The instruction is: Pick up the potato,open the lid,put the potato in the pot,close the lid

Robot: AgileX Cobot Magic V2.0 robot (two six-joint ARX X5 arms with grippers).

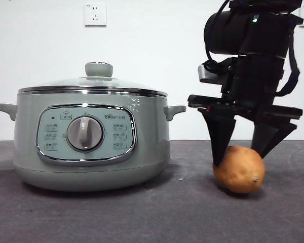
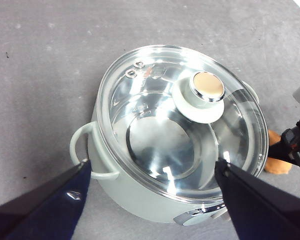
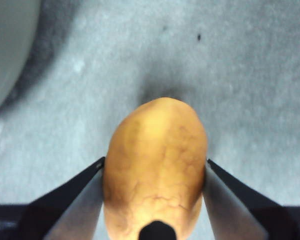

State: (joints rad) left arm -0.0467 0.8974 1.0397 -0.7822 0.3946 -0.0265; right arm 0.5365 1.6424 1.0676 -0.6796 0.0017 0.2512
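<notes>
The orange-brown potato [image 1: 239, 171] lies on the dark table to the right of the pot. My right gripper [image 1: 241, 156] has come down over it from above. In the right wrist view its jaws [image 3: 155, 162] press against both sides of the potato [image 3: 155, 150]. The sage-green pot [image 1: 149, 147] stands at the left with the glass lid [image 1: 91, 84] shut on it, its knob [image 1: 99, 69] on top. My left gripper [image 2: 151, 164] hovers open and empty above the lid [image 2: 155, 115] and the pot [image 2: 130, 200]. A sliver of the potato [image 2: 275, 164] shows past the pot there.
A white wall with a socket [image 1: 95, 14] stands behind the table. The pot's side handle [image 1: 174, 111] points toward the right arm, with a gap between them. Grey table surface [image 1: 192, 212] lies in front.
</notes>
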